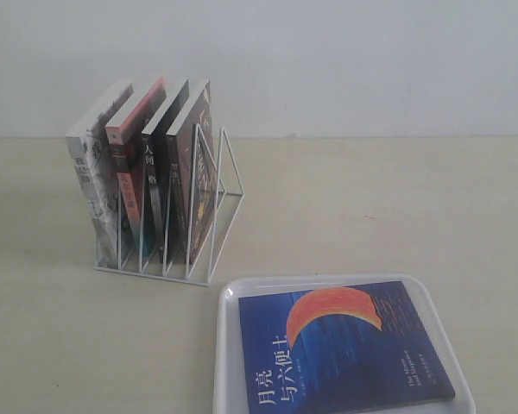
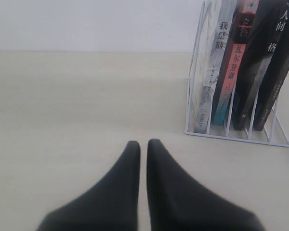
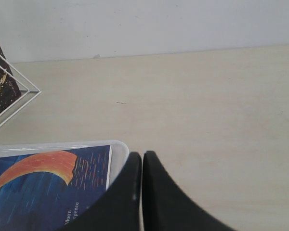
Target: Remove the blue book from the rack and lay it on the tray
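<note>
The blue book (image 1: 341, 345) with its orange crescent lies flat, cover up, inside the white tray (image 1: 227, 302) at the front right of the table; the same book (image 3: 43, 187) and tray (image 3: 116, 149) show in the right wrist view. The white wire rack (image 1: 214, 250) stands at the back left holding several upright books; its rack (image 2: 197, 132) also shows in the left wrist view. Neither gripper appears in the exterior view. My left gripper (image 2: 143, 143) is shut and empty over bare table beside the rack. My right gripper (image 3: 142, 155) is shut and empty at the tray's corner.
Several books (image 1: 147, 172) with white, pink-and-teal and black spines fill the rack's slots. A pale wall runs behind the table. Bare tabletop (image 1: 397, 198) stretches right of the rack and behind the tray.
</note>
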